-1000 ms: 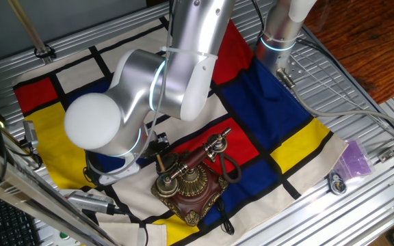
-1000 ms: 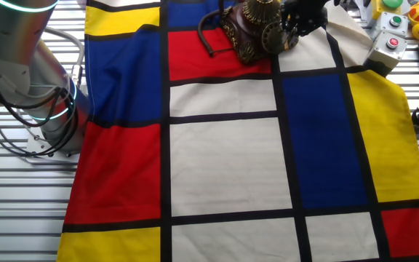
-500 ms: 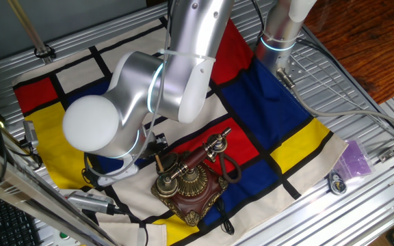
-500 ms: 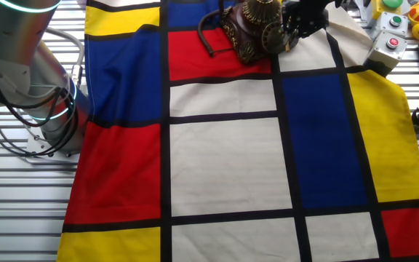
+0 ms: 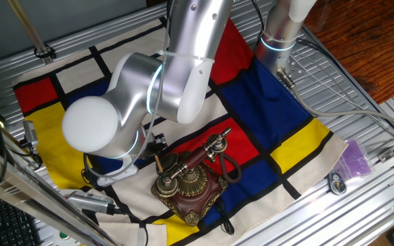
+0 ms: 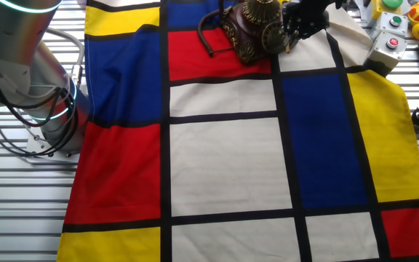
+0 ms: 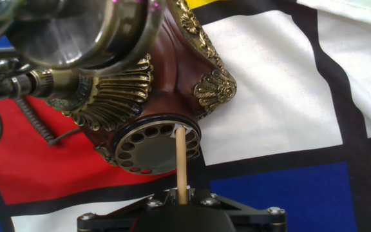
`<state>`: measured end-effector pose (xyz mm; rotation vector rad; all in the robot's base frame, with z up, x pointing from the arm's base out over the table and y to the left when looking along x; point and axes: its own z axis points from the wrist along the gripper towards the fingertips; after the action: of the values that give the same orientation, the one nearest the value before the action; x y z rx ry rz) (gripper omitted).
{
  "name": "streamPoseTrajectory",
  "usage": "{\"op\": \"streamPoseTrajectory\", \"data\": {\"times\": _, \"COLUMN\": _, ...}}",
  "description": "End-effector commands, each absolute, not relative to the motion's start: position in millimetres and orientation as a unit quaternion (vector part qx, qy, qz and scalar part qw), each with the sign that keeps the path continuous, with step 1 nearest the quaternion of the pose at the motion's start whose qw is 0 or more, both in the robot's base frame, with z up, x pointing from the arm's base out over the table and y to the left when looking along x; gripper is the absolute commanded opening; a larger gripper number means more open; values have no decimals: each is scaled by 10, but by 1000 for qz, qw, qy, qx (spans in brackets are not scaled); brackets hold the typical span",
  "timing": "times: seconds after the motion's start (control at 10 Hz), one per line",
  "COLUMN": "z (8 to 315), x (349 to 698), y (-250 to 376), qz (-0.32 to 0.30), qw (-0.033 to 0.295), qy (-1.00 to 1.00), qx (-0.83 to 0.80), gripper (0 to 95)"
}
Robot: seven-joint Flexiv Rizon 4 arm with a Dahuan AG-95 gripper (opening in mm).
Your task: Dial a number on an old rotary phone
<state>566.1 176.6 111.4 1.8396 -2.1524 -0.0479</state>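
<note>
The old rotary phone [image 5: 191, 186] stands on the checked cloth, with a dark red carved base, brass trim and a red-and-brass handset [image 5: 200, 156] on its cradle. It also shows at the top edge of the other fixed view [image 6: 255, 29]. In the hand view its brass dial [image 7: 148, 149] faces me. My gripper [image 7: 181, 196] is shut on a thin wooden stick [image 7: 181, 164]. The stick's tip rests in a finger hole at the dial's upper right rim. The gripper [image 5: 157, 147] sits just beside the phone. The black cord [image 5: 232, 171] loops beside the base.
A colour-block cloth [image 6: 224, 160] covers the table. A grey button box [image 6: 388, 45] and yellow and red items [image 6: 417, 11] lie near the cloth's corner. A purple object [image 5: 356, 158] lies on the metal slats. The arm's base [image 6: 46, 109] stands at the cloth's edge.
The arm has shifted only very slightly. The stick stays at the dial and the phone has not moved.
</note>
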Motion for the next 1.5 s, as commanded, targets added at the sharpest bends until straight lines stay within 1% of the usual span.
{"op": "streamPoseTrajectory", "data": {"times": 0.1, "z": 1097, "x": 5670, "y": 1769, "qz": -16, "qw": 153, "qy": -752, "qx": 641, "gripper": 0}}
{"op": "streamPoseTrajectory", "data": {"times": 1.5, "z": 1060, "x": 5693, "y": 1734, "qz": -9, "qw": 163, "qy": -753, "qx": 638, "gripper": 0}}
